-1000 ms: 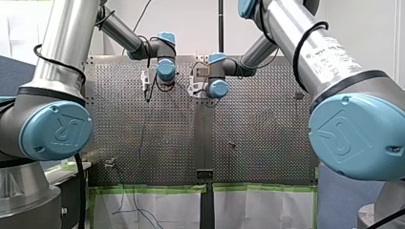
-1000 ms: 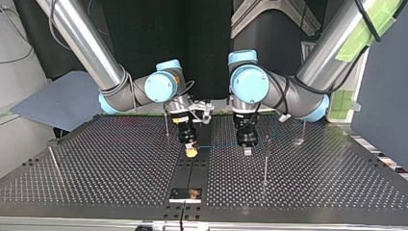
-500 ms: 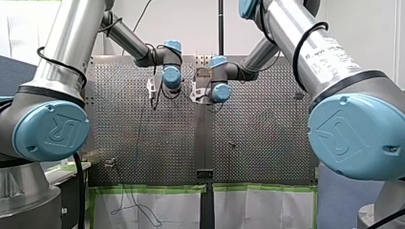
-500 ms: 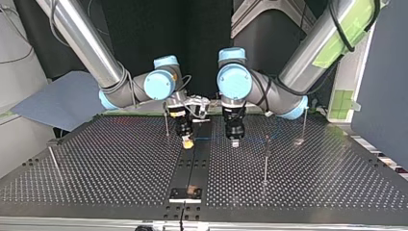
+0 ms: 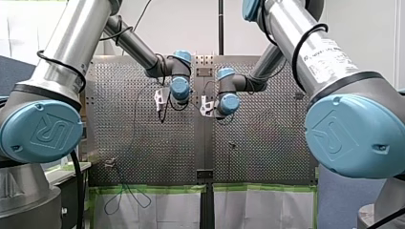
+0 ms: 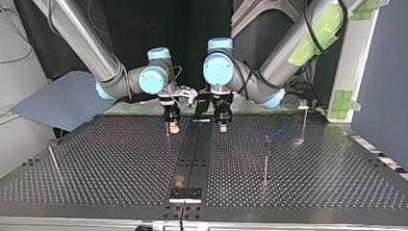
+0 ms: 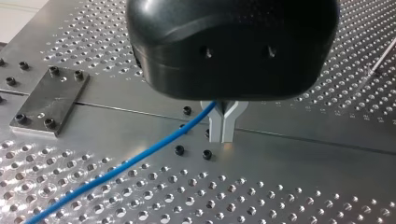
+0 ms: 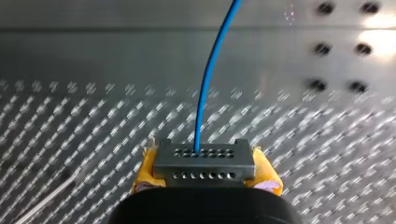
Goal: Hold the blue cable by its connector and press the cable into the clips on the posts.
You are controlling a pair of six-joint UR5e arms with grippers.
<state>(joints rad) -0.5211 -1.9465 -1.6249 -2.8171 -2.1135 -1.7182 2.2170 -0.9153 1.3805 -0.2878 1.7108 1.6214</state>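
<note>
Presently both arms reach to the far side of the perforated surface (image 6: 312, 183). In the top view their grippers hang side by side near 12 o'clock, on either side of the dark centre strip (image 6: 195, 154). My right gripper (image 6: 174, 128) hangs at about 11 o'clock from the strip's middle. My left gripper (image 6: 223, 127) is just across the strip at about 1 o'clock.

In the right wrist view, my right gripper's fingers are clenched on the connector (image 8: 204, 161), a grey metal block with two rows of small holes. The yellow pads (image 8: 145, 170) press against its two sides. The blue cable (image 8: 205, 93) leaves the block's face and runs ahead of the gripper, above the surface.

In the left wrist view, my left gripper's metal fingers (image 7: 215, 127) are pressed together around the cable. It comes out beside them and trails away on a slant over the surface. A bolted metal plate (image 7: 49, 100) lies flat on the surface off to one side.

Four slender posts stand upright in the top view. One (image 6: 167, 130) is just beside my right gripper, and one (image 6: 265, 159) is at about 4 o'clock from my left gripper. Another (image 6: 303, 119) is at 3 o'clock from that gripper, near the surface's edge. The last (image 6: 53, 161) is well apart, at 8 o'clock from my right gripper. I cannot tell whether the cable sits in any clip.
</note>
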